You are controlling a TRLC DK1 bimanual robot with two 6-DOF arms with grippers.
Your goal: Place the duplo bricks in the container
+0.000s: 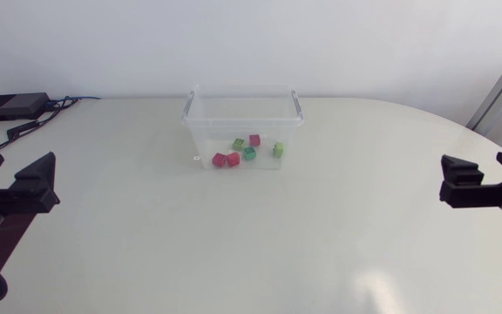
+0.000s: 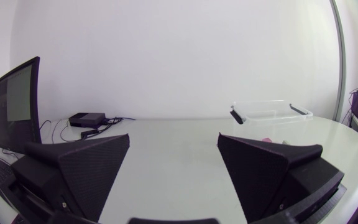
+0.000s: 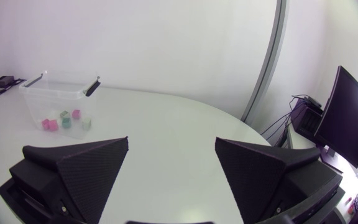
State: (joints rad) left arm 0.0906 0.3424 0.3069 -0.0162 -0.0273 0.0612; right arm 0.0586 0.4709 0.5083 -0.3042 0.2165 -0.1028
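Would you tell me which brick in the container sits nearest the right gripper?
The pale green brick, alone at the right end of the container; the other bricks cluster further left.

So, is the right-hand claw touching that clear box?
Apart. The head view shows the right gripper far off to the side, with bare table between it and the container.

A white table [image 1: 251, 244] with a rounded edge is seen. A clear plastic container [image 1: 200, 131] is set directly on it, toward the far side near the middle. At the far left corner, well apart, a small black box [image 1: 11, 106] is placed, with cables [image 1: 59, 105] trailing beside it.
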